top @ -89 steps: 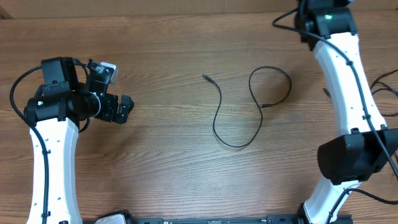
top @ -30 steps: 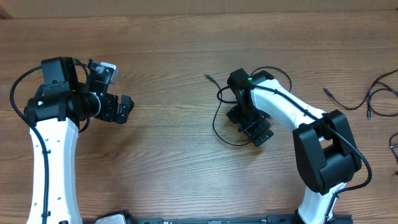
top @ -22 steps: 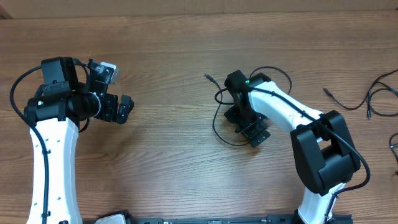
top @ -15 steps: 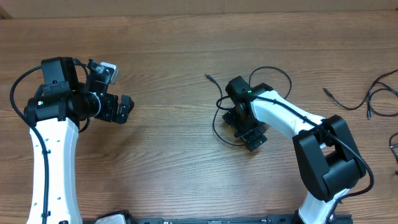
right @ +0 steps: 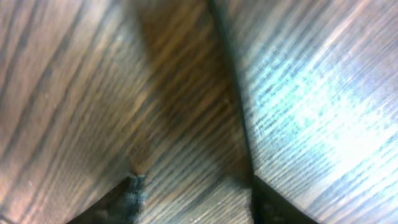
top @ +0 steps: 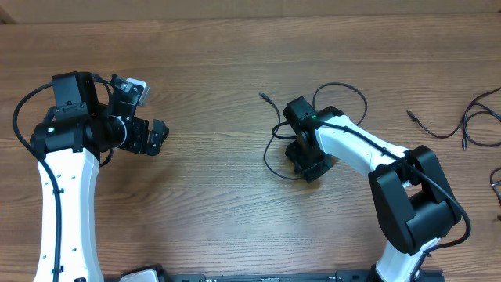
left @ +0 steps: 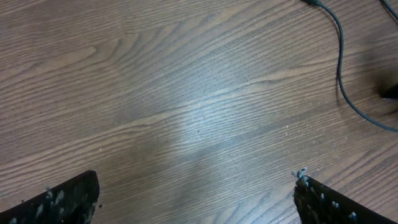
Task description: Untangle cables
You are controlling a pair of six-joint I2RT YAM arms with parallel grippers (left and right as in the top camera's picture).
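A thin black cable (top: 265,159) lies in loose loops at the table's centre, with one plug end (top: 263,97) pointing to the far left and a loop (top: 356,92) at the far right. My right gripper (top: 308,168) is down on its lower curve. In the right wrist view the right gripper (right: 194,183) is open close to the wood, and the cable (right: 235,93) runs down to the inner side of its right finger. My left gripper (top: 159,137) is open and empty at the left; in its wrist view (left: 194,186) the cable (left: 341,62) shows at the top right.
More thin black cables lie at the right edge of the table (top: 435,131) (top: 479,110). The wooden table (top: 203,196) stretches between the two arms. The right arm's white links cross above the cable's right side.
The right arm swung in from the far right to the centre cable. In the last second its gripper shifted slightly left and lower, nudging the cable's lower curve left. The left arm has not moved.
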